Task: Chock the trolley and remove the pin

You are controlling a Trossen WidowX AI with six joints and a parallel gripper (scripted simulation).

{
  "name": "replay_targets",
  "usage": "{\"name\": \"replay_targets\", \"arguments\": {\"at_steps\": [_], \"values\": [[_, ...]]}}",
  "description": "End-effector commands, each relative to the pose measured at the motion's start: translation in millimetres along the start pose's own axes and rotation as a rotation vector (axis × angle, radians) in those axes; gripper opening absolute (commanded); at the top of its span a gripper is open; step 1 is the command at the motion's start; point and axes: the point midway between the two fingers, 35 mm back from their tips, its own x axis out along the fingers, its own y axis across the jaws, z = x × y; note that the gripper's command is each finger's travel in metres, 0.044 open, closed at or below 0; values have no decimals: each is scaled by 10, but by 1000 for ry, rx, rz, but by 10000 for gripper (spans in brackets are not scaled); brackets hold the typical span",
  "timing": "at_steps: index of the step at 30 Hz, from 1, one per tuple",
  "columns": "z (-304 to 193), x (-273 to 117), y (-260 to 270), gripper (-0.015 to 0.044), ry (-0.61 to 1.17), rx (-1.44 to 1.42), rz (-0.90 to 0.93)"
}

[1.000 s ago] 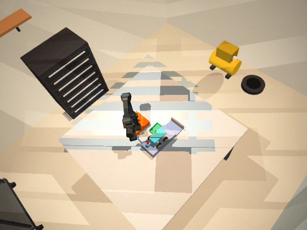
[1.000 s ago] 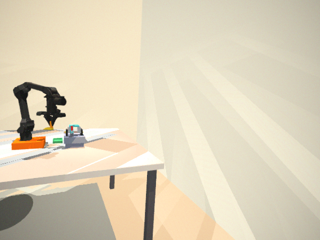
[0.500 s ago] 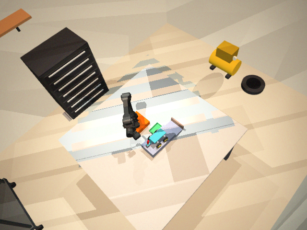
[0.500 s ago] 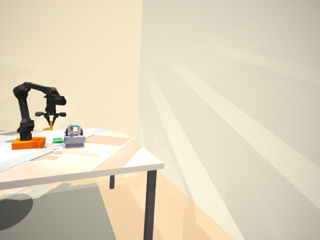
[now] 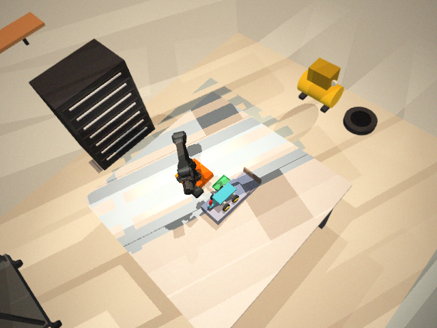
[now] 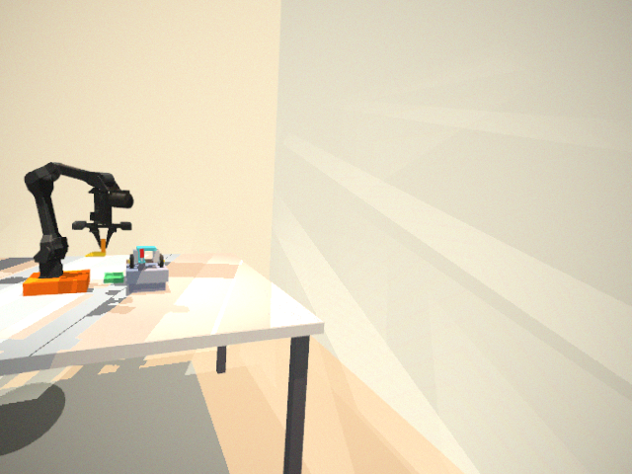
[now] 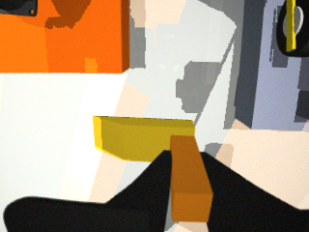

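The yellow block (image 6: 95,254) (image 7: 140,137) is with the fingers (image 6: 103,246), which are pinched tight on its orange handle (image 6: 103,246) (image 7: 190,179). In the wrist view the handle is near the right end of the block, and the long part goes out to the left. The ramp (image 5: 216,214) (image 6: 153,276) (image 7: 270,87) is up and to the right of the block there, and the two are apart. The top view hides the block behind the arm (image 5: 182,155) (image 6: 45,208).

The arm's hand end is out by the high end of the ramp, where the red pin (image 5: 210,202) (image 6: 141,255) stands. But the block has to go on the low side of a wheel, the side that faces the brown board (image 5: 252,175). So I think the next move is to take it around to that side and turn it so its long side sits across the wheel's path. If it bumps the cart (image 5: 224,193) (image 6: 146,248), the cart could slip. The pin should stay in until the block is snug.

The green tray (image 5: 221,182) (image 6: 114,277) sits beside the ramp, and I see nothing in it, so the pin is not there yet
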Motion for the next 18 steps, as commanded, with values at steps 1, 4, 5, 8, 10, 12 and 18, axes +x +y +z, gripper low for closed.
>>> {"name": "replay_targets", "arguments": {"at_steps": [1, 4, 5, 8, 10, 12, 18], "values": [[162, 8, -35, 0, 3, -11, -4], [265, 16, -61, 0, 2, -12, -4], [299, 19, -70, 0, 2, -13, -4], [400, 26, -95, 0, 1, -13, -5], [466, 30, -112, 0, 0, -13, -5], [532, 35, -128, 0, 0, -13, -5], [728, 48, -176, 0, -2, -13, -5]]}}
